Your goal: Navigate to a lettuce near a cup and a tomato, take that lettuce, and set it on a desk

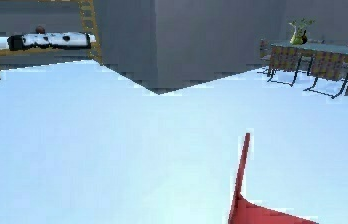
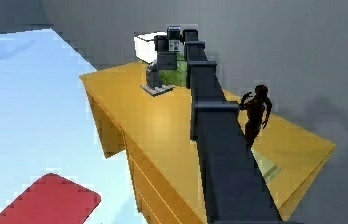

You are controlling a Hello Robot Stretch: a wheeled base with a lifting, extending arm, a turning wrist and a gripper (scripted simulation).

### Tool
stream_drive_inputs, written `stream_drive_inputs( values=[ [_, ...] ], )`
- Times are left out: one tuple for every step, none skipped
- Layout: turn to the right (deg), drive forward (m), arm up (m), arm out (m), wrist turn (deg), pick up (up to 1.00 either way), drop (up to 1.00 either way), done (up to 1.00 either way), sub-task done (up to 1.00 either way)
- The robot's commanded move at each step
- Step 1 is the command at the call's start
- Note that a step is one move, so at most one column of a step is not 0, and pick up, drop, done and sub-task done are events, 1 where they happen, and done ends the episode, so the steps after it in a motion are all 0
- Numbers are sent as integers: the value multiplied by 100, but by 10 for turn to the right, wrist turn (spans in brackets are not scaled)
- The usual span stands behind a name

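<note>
Arm side view. One desk (image 2: 152, 130), orange-yellow top, drawer fronts along its near edge. One arm (image 2: 222, 150), a dark square bar, crosses the top from the near edge toward the far left corner. One white marker square (image 2: 145, 45) reads plainly at its far end. The gripper (image 2: 159, 82) hangs just below the square, over the top near that corner. Finger state: cannot tell.

One green lump (image 2: 187, 62) sits against the arm's far end, by the desk's back edge. The colour fits lettuce; the shape can't be made out. Cannot tell whether the gripper holds anything.

One dark red statue (image 2: 255, 110) stands upright by the back edge, just beyond the arm. One flat pale green sheet (image 2: 269, 168) lies toward the right end. One red chair stands on the floor off the near left corner.

Forward view. Pale floor (image 1: 102, 140). One bed (image 1: 42, 42) with wooden ladder rails at upper left. One dark-legged table (image 1: 317, 52) at upper right carries one yellow-green thing (image 1: 300, 34) near its left end. One red shape (image 1: 247, 195) at the bottom edge.
</note>
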Motion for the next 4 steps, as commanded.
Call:
stream_drive_inputs(
  values=[
    [0,0,-24,0,0,0,0,0,0],
    [0,0,0,0,0,0,100,0,0],
    [0,0,0,-10,0,0,0,0,0],
    [0,0,0,0,0,0,0,100,0]
  ],
)
